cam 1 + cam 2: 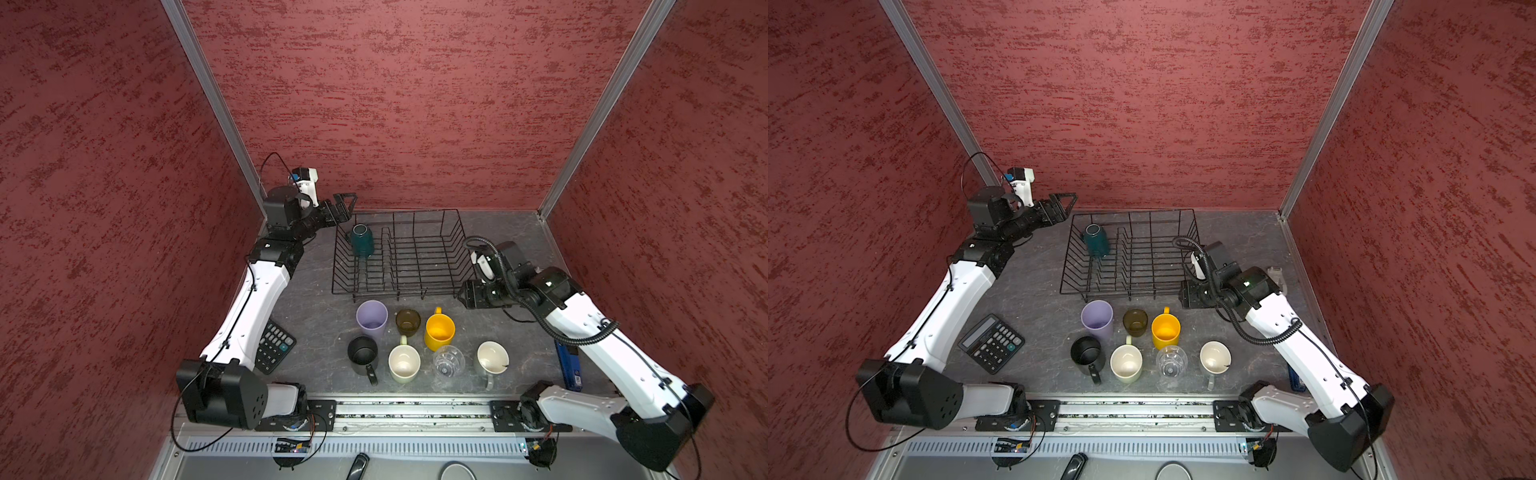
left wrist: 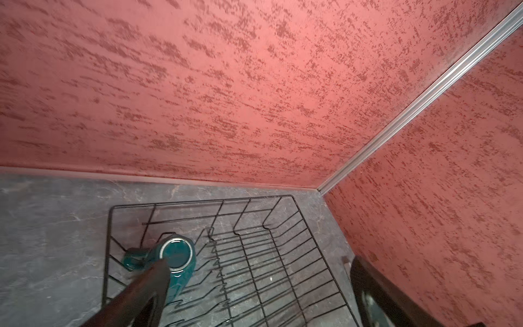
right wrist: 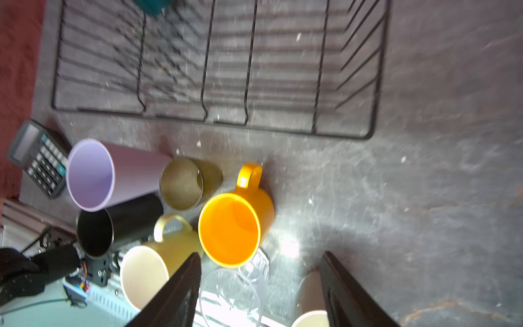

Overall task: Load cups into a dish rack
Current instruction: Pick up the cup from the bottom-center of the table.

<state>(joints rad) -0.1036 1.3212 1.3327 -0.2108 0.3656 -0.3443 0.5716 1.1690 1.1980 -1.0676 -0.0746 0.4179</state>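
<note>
Right wrist view shows my right gripper (image 3: 260,254) with its jaws apart and empty, the yellow mug (image 3: 230,229) and clear ribbed glass (image 3: 229,297) just ahead of it. My left gripper (image 2: 260,260) is spread wide and empty over the dish rack (image 2: 249,271), where the teal mug (image 2: 177,254) sits base up. The lilac tumbler (image 1: 371,316), brown glass (image 1: 408,321), black mug (image 1: 362,353), cream mug (image 1: 404,362) and grey mug (image 1: 492,358) stand upright on the table (image 1: 316,316).

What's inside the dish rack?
Only a teal mug, bottom up, in the dish rack's far left corner. Its inside can't be seen; the right arm hides the near right corner from above.
</note>
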